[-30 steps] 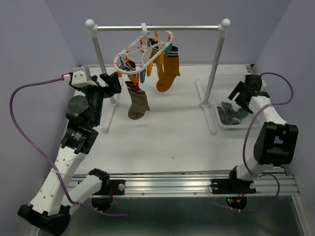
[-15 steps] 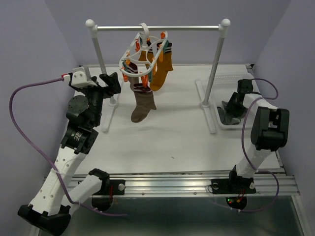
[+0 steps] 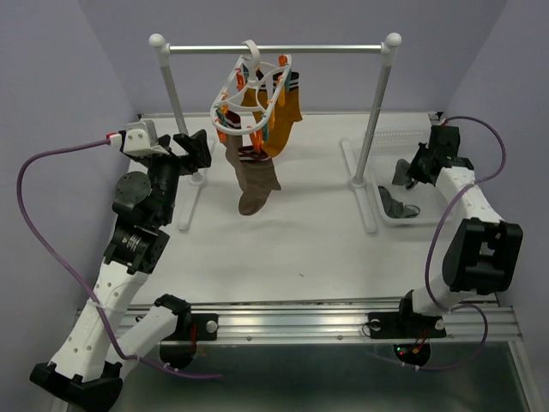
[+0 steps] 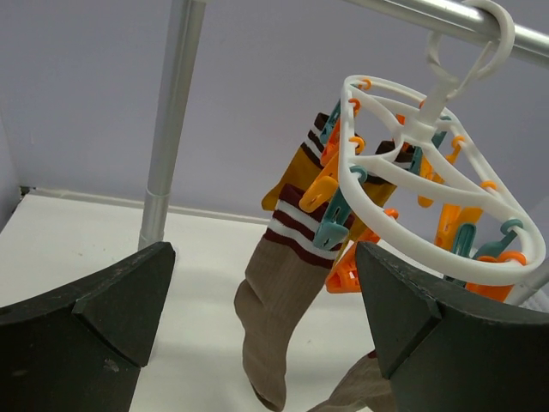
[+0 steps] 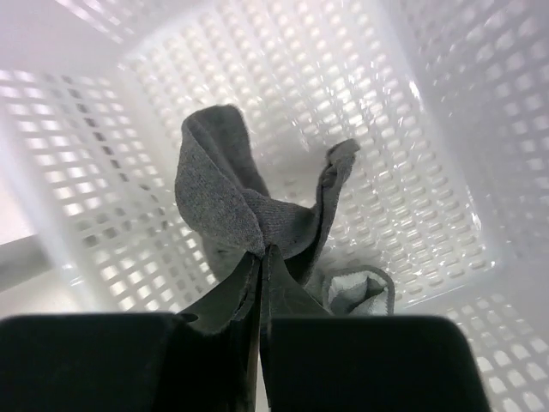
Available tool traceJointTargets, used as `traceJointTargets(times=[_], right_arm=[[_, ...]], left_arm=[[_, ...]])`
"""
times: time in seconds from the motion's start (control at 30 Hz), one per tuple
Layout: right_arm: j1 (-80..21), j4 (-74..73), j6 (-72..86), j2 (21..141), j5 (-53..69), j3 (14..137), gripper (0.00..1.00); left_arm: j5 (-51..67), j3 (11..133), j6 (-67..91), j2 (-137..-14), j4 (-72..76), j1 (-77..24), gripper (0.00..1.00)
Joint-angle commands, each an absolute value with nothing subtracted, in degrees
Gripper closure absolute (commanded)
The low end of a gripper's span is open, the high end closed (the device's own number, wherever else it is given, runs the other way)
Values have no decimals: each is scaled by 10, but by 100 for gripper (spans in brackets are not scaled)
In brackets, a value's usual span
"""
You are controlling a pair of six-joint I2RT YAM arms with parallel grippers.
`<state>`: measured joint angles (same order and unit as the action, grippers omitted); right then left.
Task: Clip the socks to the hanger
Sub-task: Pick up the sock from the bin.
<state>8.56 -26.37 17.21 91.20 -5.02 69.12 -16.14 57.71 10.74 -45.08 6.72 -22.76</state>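
Right gripper (image 5: 262, 253) pinched tight on a knitted grey sock (image 5: 223, 193) in the perforated white basket (image 5: 412, 129); left gripper (image 4: 262, 257) gapes empty before the oval plastic hanger (image 4: 412, 130).

The left arm (image 3: 129, 249) rises from its base at the near edge, bends at a raised elbow and carries its wrist well forward on the left side. The left gripper (image 3: 196, 148) points toward the back right, its fingers (image 4: 103, 318) spread wide with nothing held between them. The right arm (image 3: 476, 249) stands steeply, its forearm reaching away to the far right. The right gripper (image 3: 405, 176) tips downward, fingers (image 5: 223, 300) pressed together on a fold of a grey sock (image 5: 223, 197).
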Motion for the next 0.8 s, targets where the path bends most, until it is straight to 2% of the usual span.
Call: traceJointTargets(times=[0.0, 0.3, 0.47, 0.5, 0.6, 0.7, 0.77], right_arm=[[87, -233, 143, 840, -46, 724, 99], [87, -220, 124, 787, -33, 729, 99], [87, -220, 125, 793, 27, 741, 99], [87, -221, 122, 786, 52, 749, 99], [87, -224, 89, 768, 151, 762, 99], [87, -227, 76, 752, 250, 763, 99], [87, -229, 62, 736, 297, 755, 99]], left_arm=[[-128, 569, 85, -445, 112, -227, 1], [-108, 568, 76, -459, 123, -226, 1], [-67, 571, 68, -448, 118, -227, 1], [-51, 572, 64, -446, 116, -226, 1], [115, 572, 34, -441, 105, -226, 1], [212, 557, 33, -439, 117, -227, 1], [235, 548, 32, -430, 120, -227, 1]])
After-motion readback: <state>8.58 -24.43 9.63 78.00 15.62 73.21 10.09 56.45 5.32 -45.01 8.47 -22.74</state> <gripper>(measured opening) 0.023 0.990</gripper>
